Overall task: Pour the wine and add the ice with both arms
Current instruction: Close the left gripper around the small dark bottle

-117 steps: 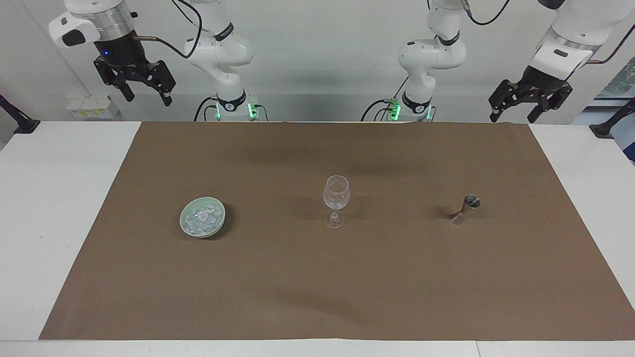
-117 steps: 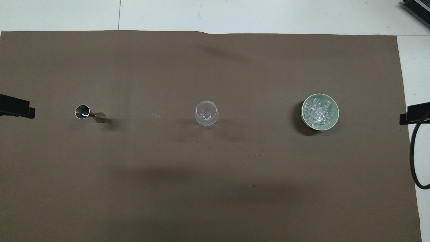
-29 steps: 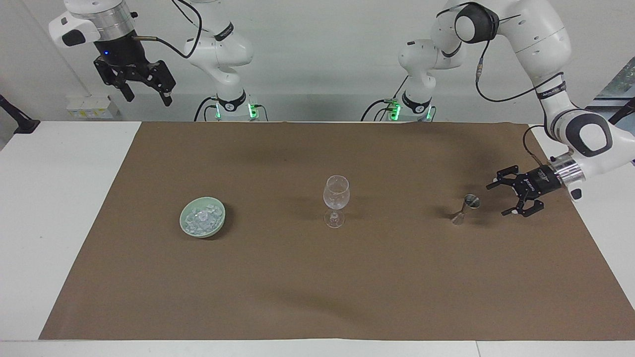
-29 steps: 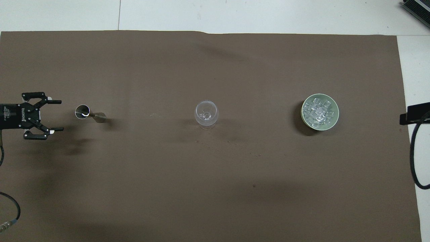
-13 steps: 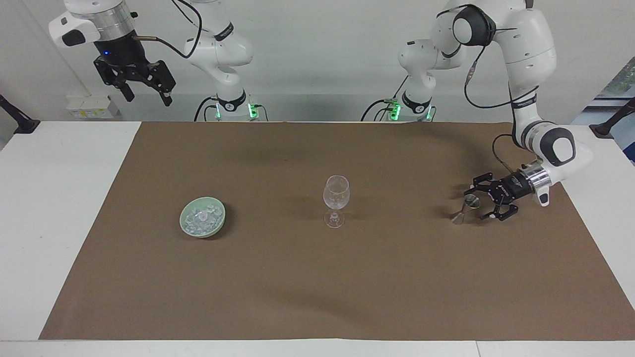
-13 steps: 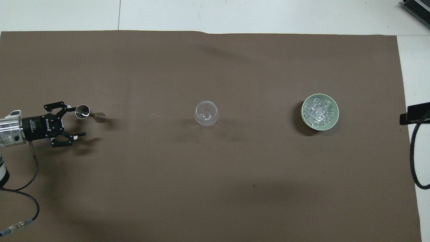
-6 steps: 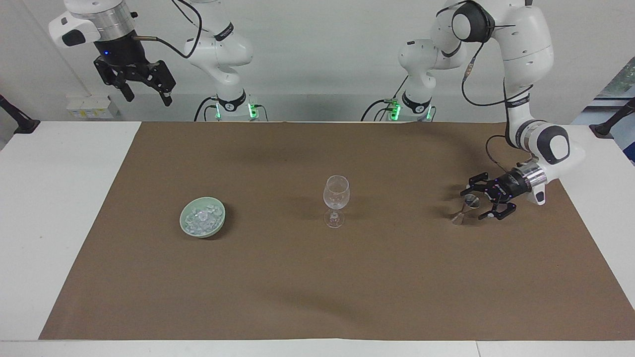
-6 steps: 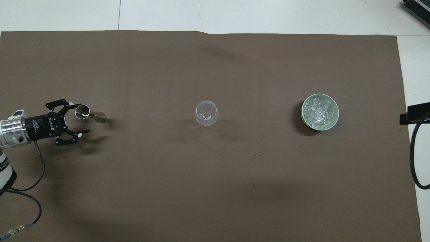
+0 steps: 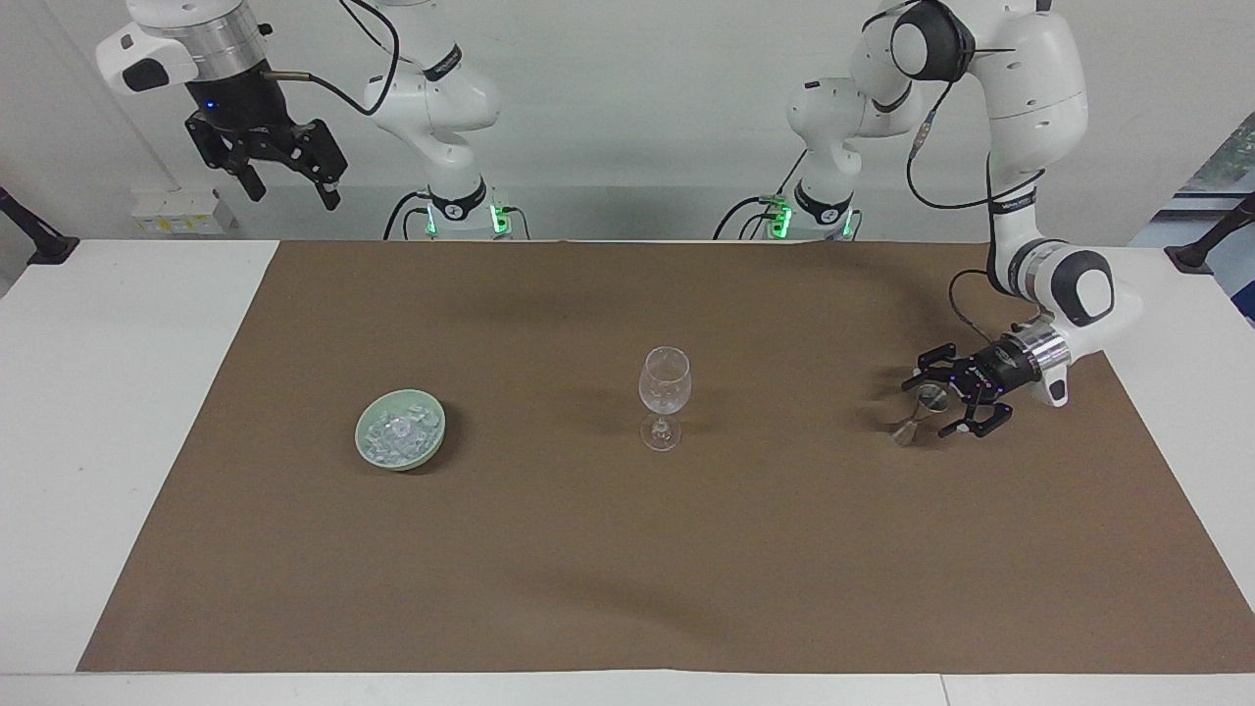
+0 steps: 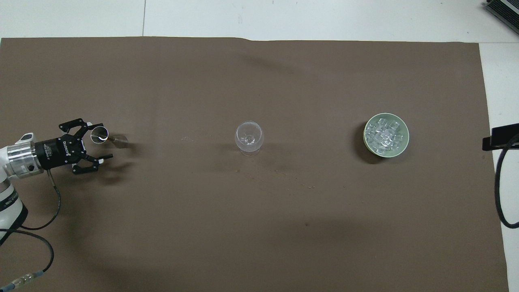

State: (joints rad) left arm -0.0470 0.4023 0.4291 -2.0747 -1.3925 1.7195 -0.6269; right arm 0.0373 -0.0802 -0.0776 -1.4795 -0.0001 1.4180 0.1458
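Up by the wall above the table's far edge at its own end: right gripper (image 9: 277, 169), waiting, arm folded high, wrist pointing down, fingers spread wide on nothing. Low over the brown mat (image 9: 627, 549) at the other end: left gripper (image 9: 943, 400), arm bent down from the shoulder, wrist turned level, fingers apart on either side of the upright metal jigger (image 9: 920, 413); contact unclear. Mid-mat, roughly in line: wine glass (image 9: 664, 397), then green bowl (image 9: 365, 431) heaped with ice (image 9: 398, 432).

Left arm reaching low, wrist horizontal, left pincer (image 9: 932, 401) spread wide. Right arm waiting raised, right pincer (image 9: 291, 194) pointing downward, fingers apart.
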